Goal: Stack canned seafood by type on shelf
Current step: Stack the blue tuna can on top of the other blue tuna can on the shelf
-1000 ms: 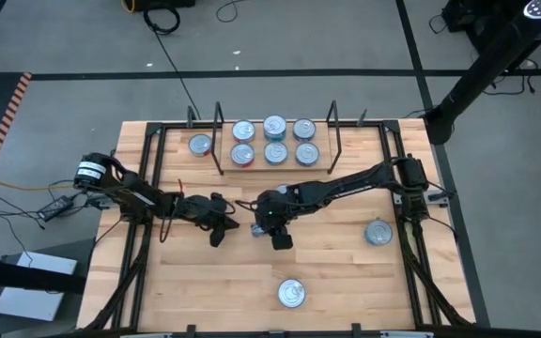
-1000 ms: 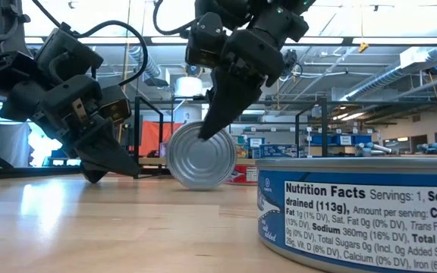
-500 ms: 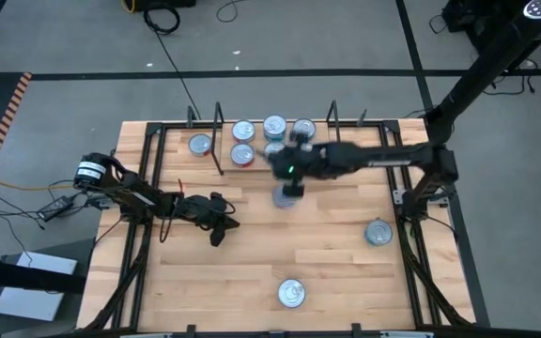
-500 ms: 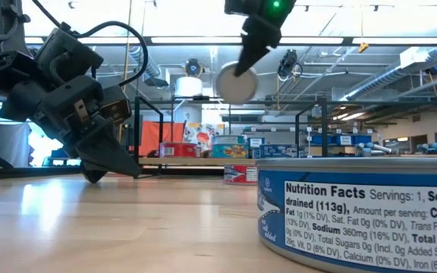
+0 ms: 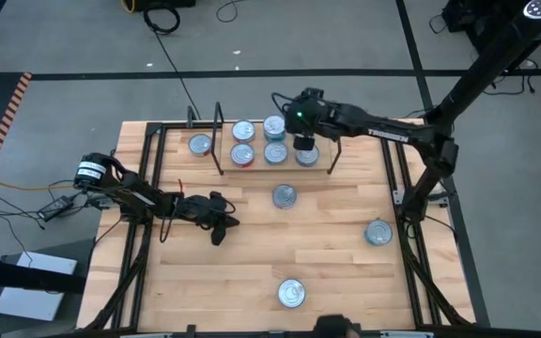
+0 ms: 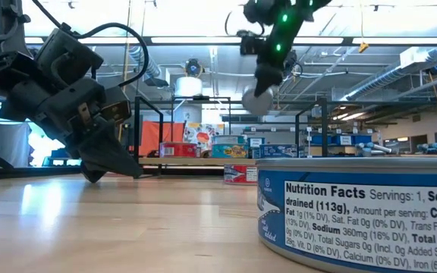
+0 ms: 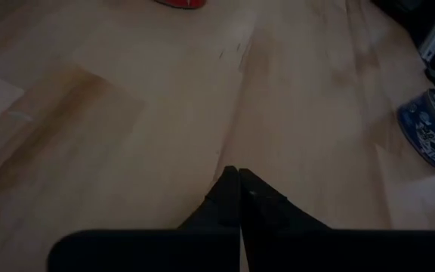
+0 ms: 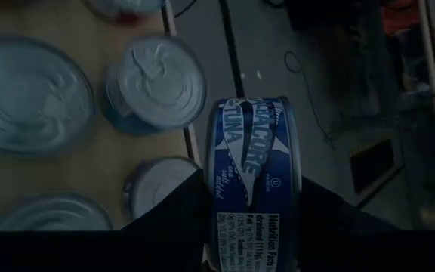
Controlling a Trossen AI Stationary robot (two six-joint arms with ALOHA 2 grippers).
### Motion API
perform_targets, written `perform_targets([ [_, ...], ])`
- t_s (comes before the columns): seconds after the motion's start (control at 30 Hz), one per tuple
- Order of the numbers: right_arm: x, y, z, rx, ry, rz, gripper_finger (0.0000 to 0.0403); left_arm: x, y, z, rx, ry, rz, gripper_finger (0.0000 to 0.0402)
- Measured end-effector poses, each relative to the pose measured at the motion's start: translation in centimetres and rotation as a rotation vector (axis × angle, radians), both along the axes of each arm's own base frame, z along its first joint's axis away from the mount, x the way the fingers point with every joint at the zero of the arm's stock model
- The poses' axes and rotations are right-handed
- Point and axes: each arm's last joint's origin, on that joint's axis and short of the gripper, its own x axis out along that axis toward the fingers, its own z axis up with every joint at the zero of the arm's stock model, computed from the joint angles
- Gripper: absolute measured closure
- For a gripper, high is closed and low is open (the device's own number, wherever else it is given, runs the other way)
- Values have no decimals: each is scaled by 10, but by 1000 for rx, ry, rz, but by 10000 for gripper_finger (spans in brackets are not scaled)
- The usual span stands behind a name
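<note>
The blue-labelled flat round tin (image 8: 251,185) has travelled from mid-table up over the narrow light-wood shelf (image 5: 275,161), held on edge in the right hand (image 5: 304,143), likely heading for the blue tins. The left hand (image 5: 216,225) rests closed on the table (image 5: 336,272).

Tins (image 5: 264,141) sit on the shelf (image 5: 322,167); apparently four lie off it.

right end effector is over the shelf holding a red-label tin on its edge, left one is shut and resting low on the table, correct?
Not quite: the tin in the right end effector has a blue label, not red, as the right wrist view shows. The rest holds: it is held on its edge over the shelf, and the left end effector is shut, low on the table.
</note>
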Motion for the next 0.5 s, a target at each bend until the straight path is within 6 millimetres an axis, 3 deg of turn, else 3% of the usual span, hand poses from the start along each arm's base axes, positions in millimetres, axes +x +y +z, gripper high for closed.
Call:
perform_targets([
  [0.2,-5,-22,-34,8,68,-1,250,0,0,0,6,0,10,401],
  [0.5,-18,-29,-69,21,147,6,250,0,0,0,7,4,10,401],
])
